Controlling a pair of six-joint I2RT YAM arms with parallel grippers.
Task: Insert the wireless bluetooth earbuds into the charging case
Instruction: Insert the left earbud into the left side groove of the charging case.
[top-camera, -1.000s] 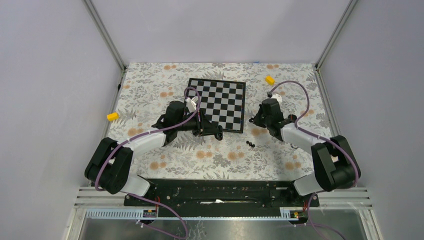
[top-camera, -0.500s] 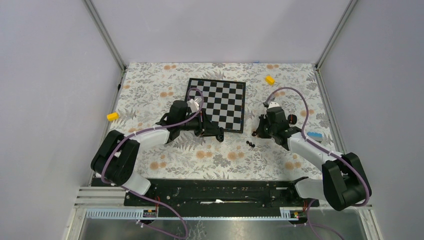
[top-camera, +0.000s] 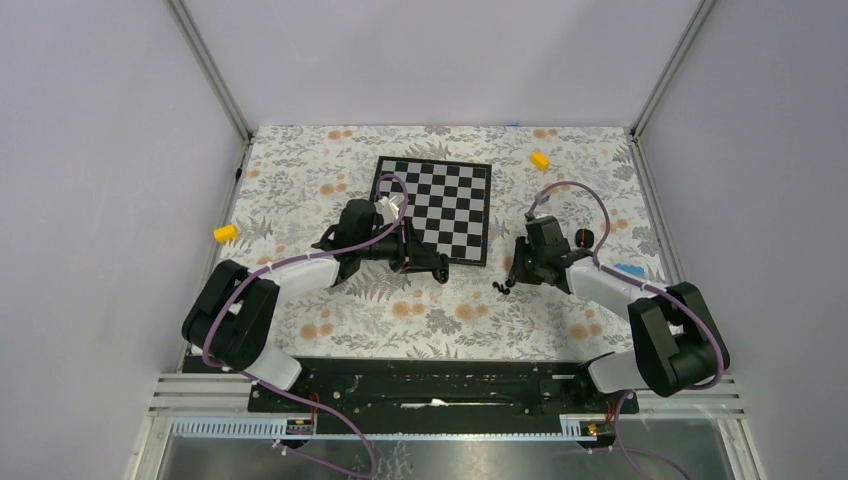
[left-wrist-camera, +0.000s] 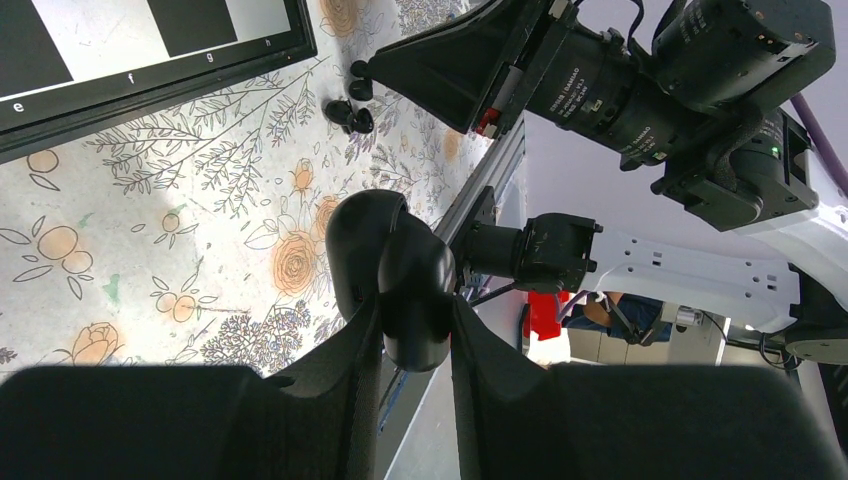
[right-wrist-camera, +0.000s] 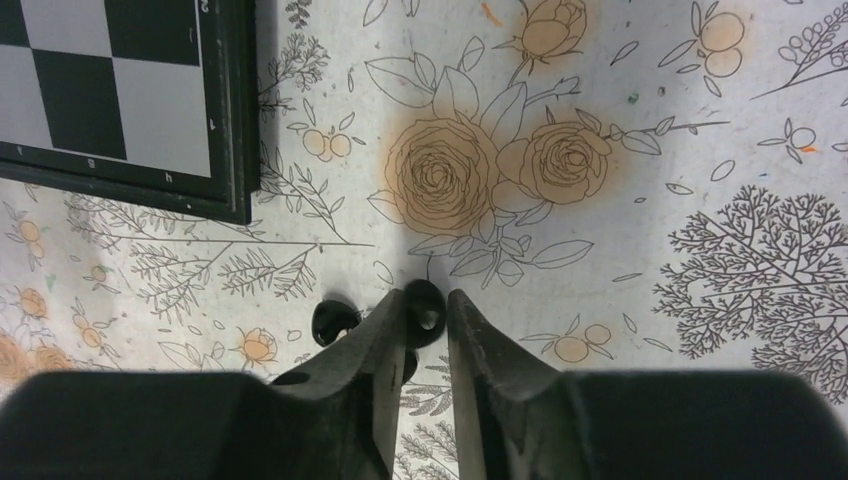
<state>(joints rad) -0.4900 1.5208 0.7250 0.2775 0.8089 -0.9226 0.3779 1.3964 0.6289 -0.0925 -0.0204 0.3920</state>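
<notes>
Right gripper (right-wrist-camera: 425, 325) is pointing down at the floral cloth (right-wrist-camera: 620, 120), just off the chessboard's (right-wrist-camera: 120, 100) near-right corner. Its jaws are standing narrow, and one earbud (right-wrist-camera: 423, 308) is sitting right between the tips. Whether the pads are pinching it or only flanking it, I cannot tell. A second earbud (right-wrist-camera: 332, 320) is lying on the cloth just outside one finger, on the chessboard side, and a dark shape is showing partly under that same finger.

From above, the earbuds (top-camera: 503, 287) are reading as a tiny black cluster below the chessboard's near-right corner, with the right gripper's tip over them.

Left gripper (left-wrist-camera: 415, 325) is clamping the charging case (left-wrist-camera: 385, 255) between both fingers. The case is glossy, black and rounded, and is being held clear of the cloth. It is hanging at the chessboard's near edge, left of the earbuds and apart from them. The lid's state is not readable.

One yellow block (top-camera: 540, 160) is lying beyond the chessboard's far-right corner; another yellow block (top-camera: 226, 233) is well off its left side.
</notes>
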